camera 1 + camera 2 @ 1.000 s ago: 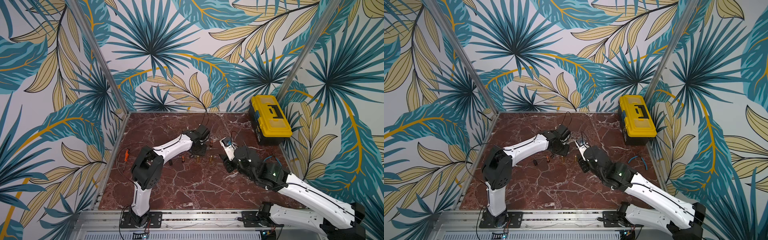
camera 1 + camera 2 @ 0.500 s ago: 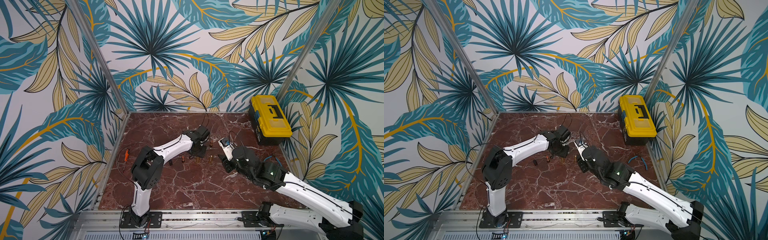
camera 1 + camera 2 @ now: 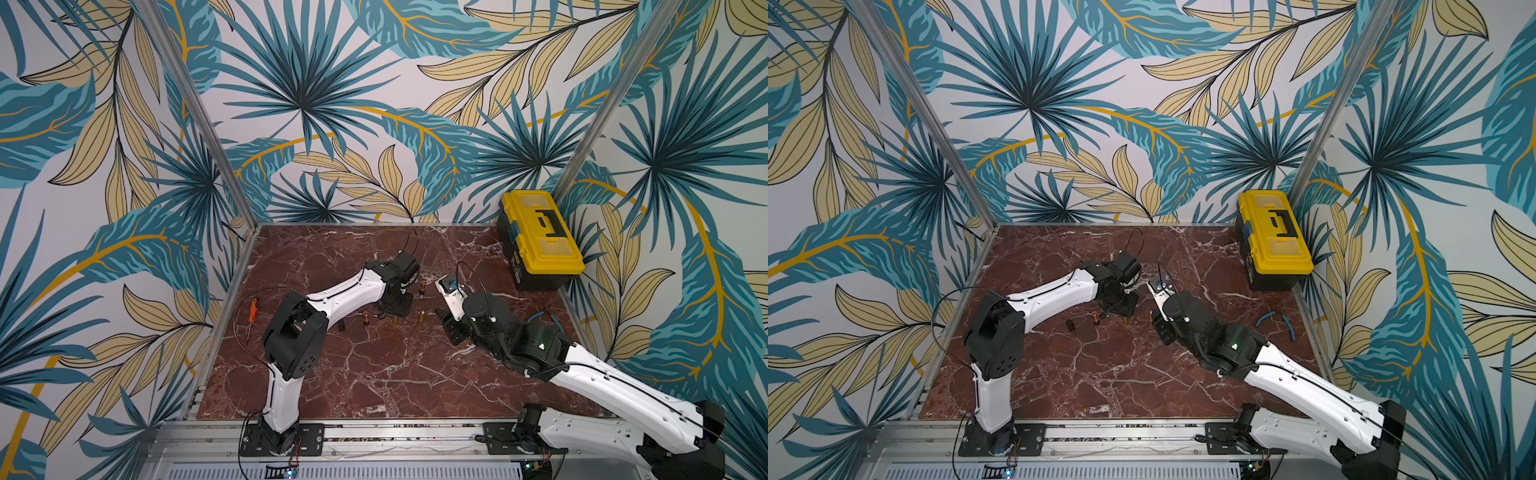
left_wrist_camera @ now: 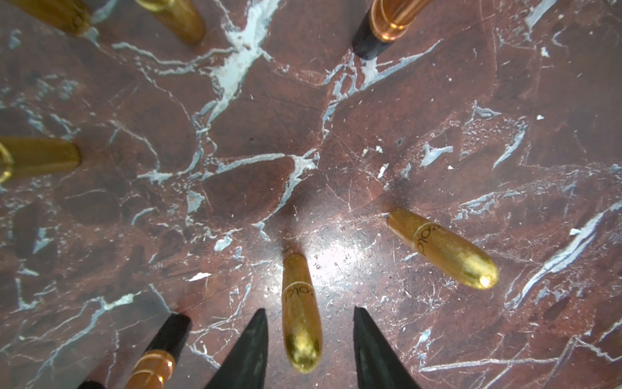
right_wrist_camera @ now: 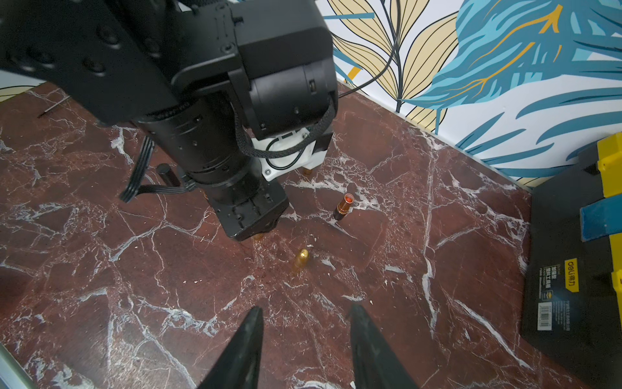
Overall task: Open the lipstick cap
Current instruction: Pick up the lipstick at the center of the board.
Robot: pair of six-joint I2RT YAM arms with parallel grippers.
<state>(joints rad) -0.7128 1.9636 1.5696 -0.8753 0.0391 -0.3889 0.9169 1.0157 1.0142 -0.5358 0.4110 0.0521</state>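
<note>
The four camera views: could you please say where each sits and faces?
Top views: high above the front rail, looking down on the table; left arm, right arm show.
Left wrist: above the left claw, facing straight down; claw open around a gold lipstick.
Right wrist: above the right claw, facing the left arm; claw open.
Shared: both wrist views show the uncapped lipstick.
</note>
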